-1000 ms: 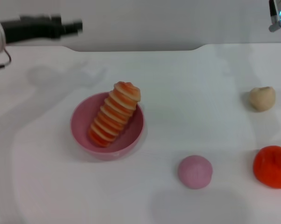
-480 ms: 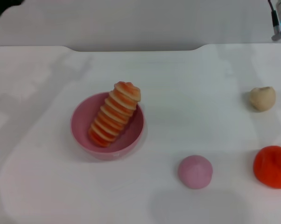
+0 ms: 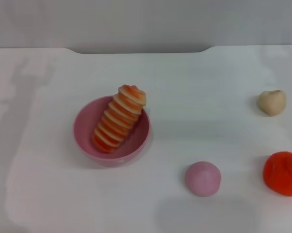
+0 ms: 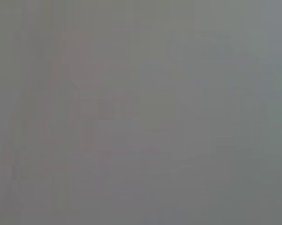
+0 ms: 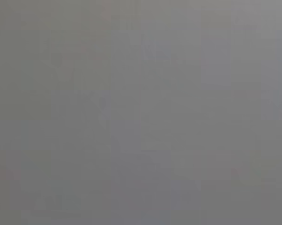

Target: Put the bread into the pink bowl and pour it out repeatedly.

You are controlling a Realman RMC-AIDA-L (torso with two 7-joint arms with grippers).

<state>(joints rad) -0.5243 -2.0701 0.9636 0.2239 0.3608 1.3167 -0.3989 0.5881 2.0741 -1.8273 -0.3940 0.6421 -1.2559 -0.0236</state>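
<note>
The pink bowl (image 3: 85, 138) rests upright on the white table, left of centre in the head view. Inside it lies the bread (image 3: 118, 120), a ridged orange-and-cream loaf leaning with its upper end over the bowl's far right rim. Neither gripper appears in the head view. Both wrist views show only flat grey with nothing recognisable in them.
A small pink ball (image 3: 202, 178) lies right of the bowl toward the front. A beige lump (image 3: 271, 102) sits at the right, and an orange-red lumpy object (image 3: 283, 173) at the right edge. The table's far edge (image 3: 136, 49) runs across the back.
The left arm, seen at the upper left a second ago, has withdrawn out of view. The right arm's part at the upper right corner has also left. Bowl and bread have not moved.
</note>
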